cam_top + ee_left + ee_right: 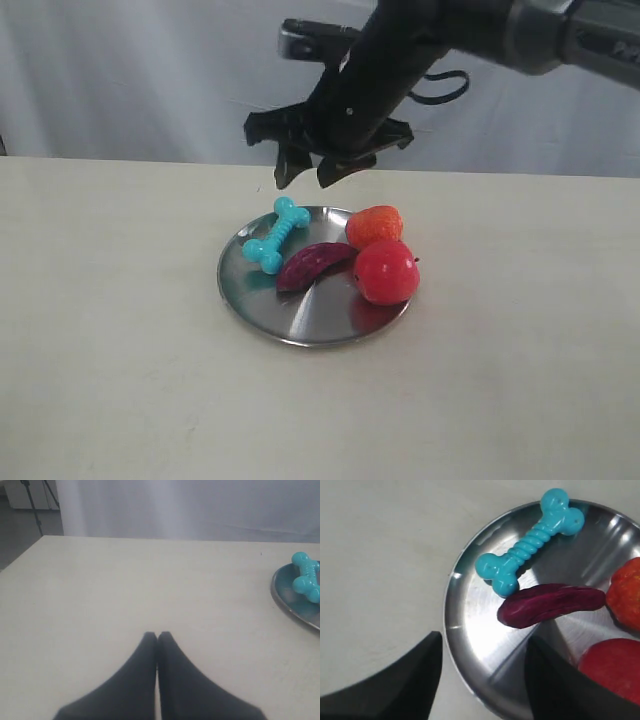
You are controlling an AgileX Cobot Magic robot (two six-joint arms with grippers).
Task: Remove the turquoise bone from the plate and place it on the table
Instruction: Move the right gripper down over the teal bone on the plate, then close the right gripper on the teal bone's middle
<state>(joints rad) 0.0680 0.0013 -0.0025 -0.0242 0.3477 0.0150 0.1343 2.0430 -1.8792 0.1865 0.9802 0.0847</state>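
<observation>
The turquoise bone (277,234) lies on the left part of the silver plate (300,325), beside a dark purple oblong toy (315,264). My right gripper (305,180) hangs open above the plate's far rim, a little above the bone and holding nothing. In the right wrist view the bone (530,542) rests near the rim of the plate (480,630), and the open gripper (484,639) straddles the rim. My left gripper (157,636) is shut and empty over the bare table (125,580). The bone (306,576) and the plate's edge (285,605) show far to one side there.
A red apple (386,271) and an orange-red strawberry toy (375,225) sit on the plate's right half. The beige table (120,300) spreads wide around the plate. A pale curtain hangs behind it.
</observation>
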